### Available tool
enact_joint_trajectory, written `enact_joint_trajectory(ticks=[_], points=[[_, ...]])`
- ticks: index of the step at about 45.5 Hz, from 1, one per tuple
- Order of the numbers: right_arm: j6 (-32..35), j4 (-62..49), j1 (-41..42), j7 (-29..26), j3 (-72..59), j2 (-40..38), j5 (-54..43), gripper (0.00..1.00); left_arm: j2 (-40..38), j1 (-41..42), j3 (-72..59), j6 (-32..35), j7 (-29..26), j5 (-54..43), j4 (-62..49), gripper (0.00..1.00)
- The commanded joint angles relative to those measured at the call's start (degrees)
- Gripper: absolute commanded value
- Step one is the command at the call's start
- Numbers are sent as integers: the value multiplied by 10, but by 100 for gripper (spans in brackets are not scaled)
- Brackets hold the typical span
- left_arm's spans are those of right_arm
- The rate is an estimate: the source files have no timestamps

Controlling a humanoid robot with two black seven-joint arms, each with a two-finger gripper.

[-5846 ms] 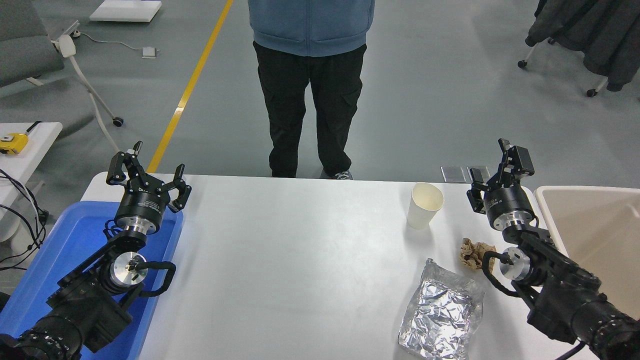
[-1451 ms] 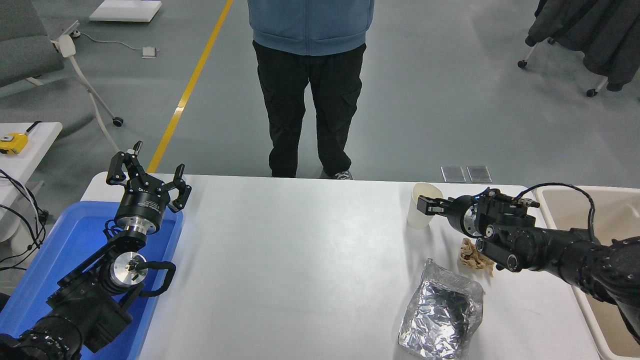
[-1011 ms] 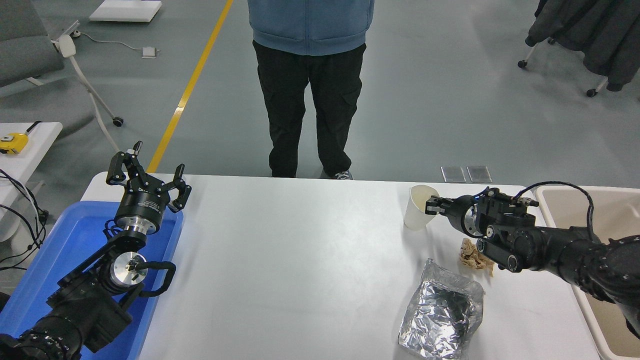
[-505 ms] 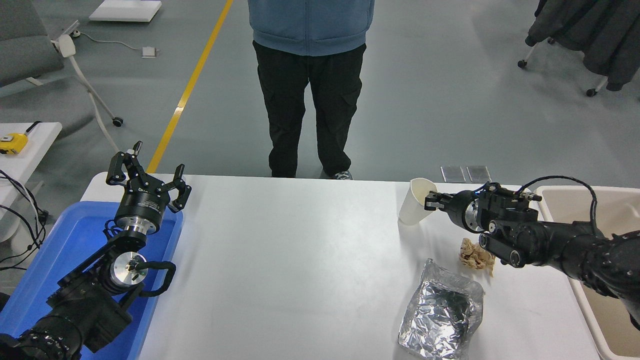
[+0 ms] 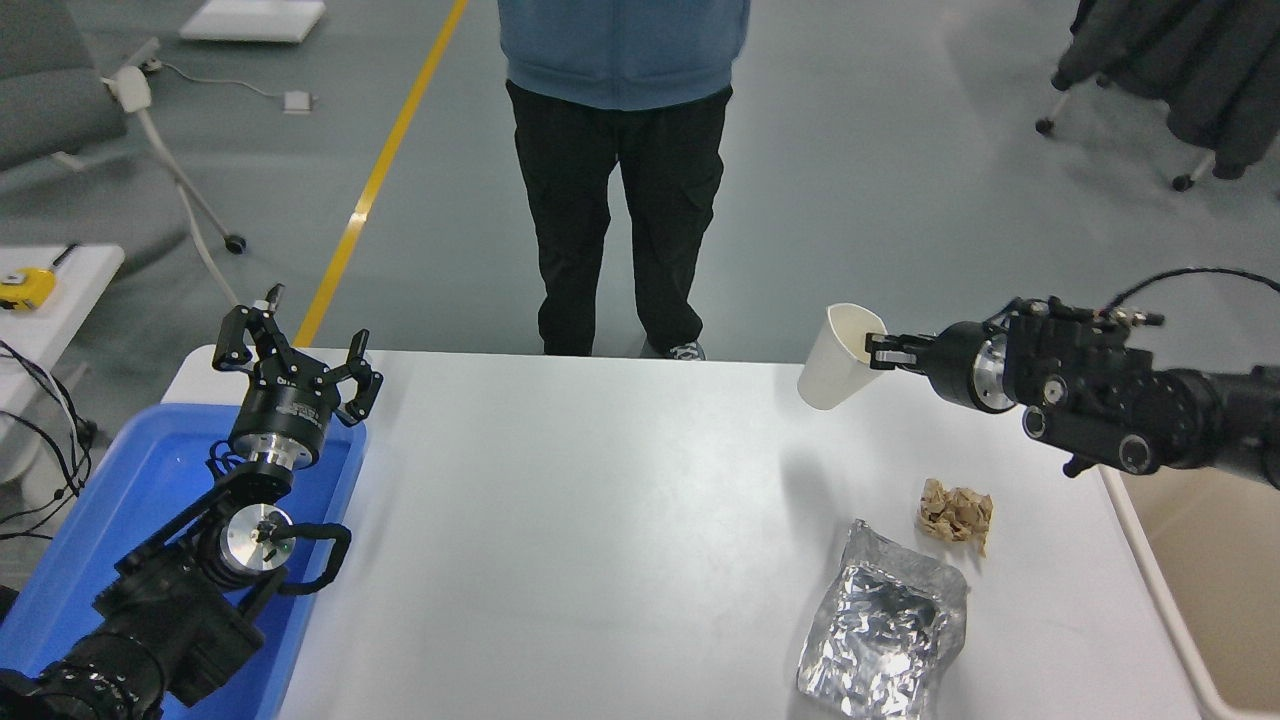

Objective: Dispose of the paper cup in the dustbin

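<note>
Raised off table since earlier: paper cup [image 5: 838, 356], tilted, rim clamped by right pincer [image 5: 880, 351]; left pincer [image 5: 296, 350] parked, apart.

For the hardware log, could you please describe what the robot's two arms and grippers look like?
Both arms are matte black with blocky segmented links. The left gripper has slim black linkage fingers on a round black body with small white lettering, above a silver collar and a silver disc joint with a looping black cable. The right gripper has a silver ring behind it and thin black cables arching above.

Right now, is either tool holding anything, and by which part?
The right tool holds the paper cup by its rim, tilted and lifted off the table. The left tool, parked at lower left, is open and holds nothing.
</note>
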Motion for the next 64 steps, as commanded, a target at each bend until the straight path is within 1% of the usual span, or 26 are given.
enact_joint_trajectory(ticks=[1,14,23,31,36,43,45,48,53,58,64], points=[[45,104,95,10,-10,-89,-7,0,0,0,0,0,0,0,0,100],[60,175,166,11,-41,-131,-14,0,0,0,0,0,0,0,0,100],[61,198,200,11,-52,-152,-14,0,0,0,0,0,0,0,0,100],[61,198,204,14,-59,-164,-19,0,0,0,0,0,0,0,0,100],[57,189,189,15,-57,-177,-19,0,0,0,0,0,0,0,0,100],[45,180,135,16,-27,-247,-13,0,0,0,0,0,0,0,0,100],[31,179,109,16,-14,-266,-12,0,0,0,0,0,0,0,0,100],[3,181,52,18,17,-297,-10,0,0,0,0,0,0,0,0,100],[-14,181,-32,26,82,-350,-9,0,0,0,0,0,0,0,0,100],[-36,176,-127,30,154,-372,-5,0,0,0,0,0,0,0,0,100],[-74,160,-233,31,224,-384,38,0,0,0,0,0,0,0,0,100]])
